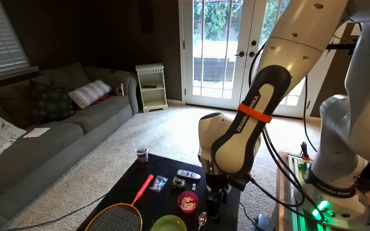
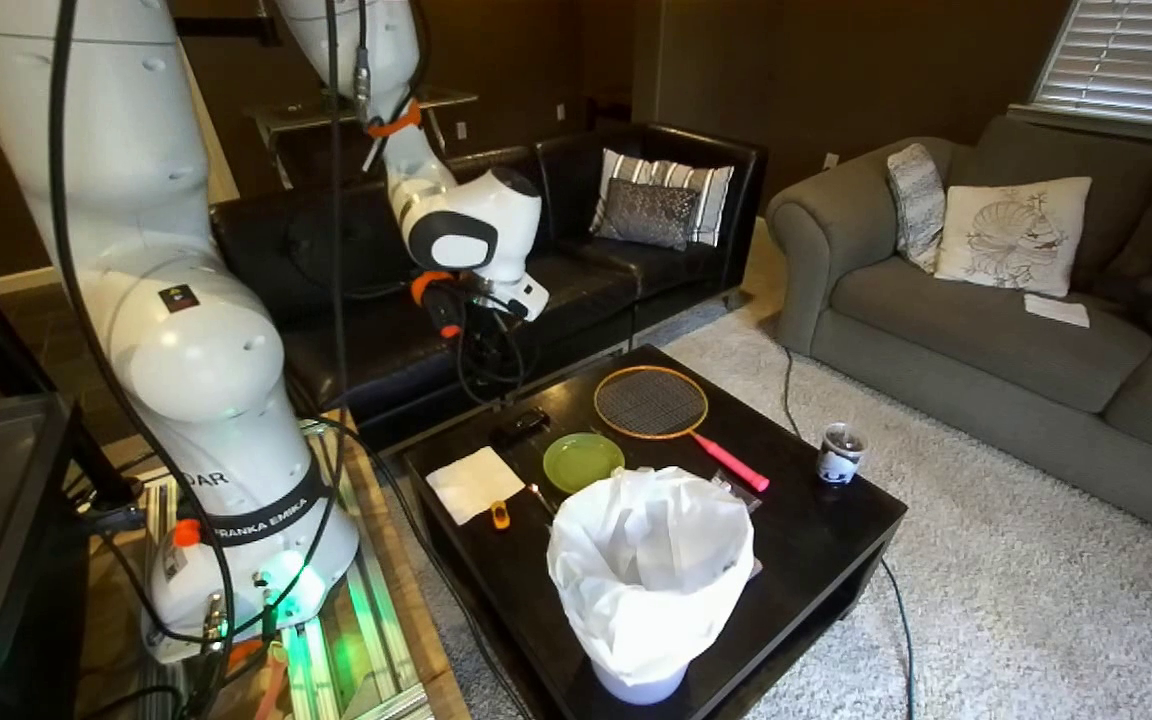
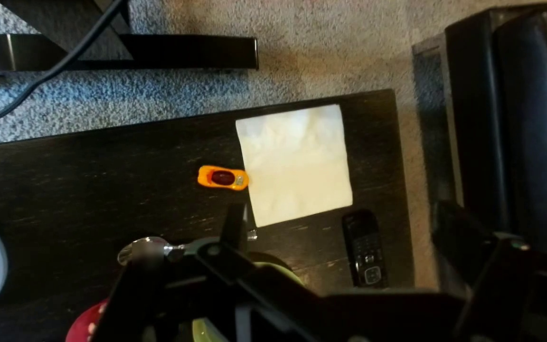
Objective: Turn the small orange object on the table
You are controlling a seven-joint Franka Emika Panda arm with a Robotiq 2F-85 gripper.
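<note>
Orange, with a dark red oval set in its middle, the small object [image 3: 222, 178] lies on the black bench [image 3: 112, 180], right at the edge of some pale paper [image 3: 297, 164]; whether the two touch I can't quite tell. In the wrist view its long axis runs left to right, the right end angled slightly toward the near side. That end carries a silvery patch and points at the paper; the opposite end points left along the bench. In an exterior view the small object [image 2: 500, 515] sits on the left part of the bench, its long axis running near to far, with the paper at its far end. The claw [image 3: 342, 223] hangs above the bench, its two fingers [image 3: 234, 228] spread wide and holding nothing. A spoon [image 3: 147, 247] lies nearer than the object, and a black phone [image 3: 366, 249] rests further right, near the paper.
</note>
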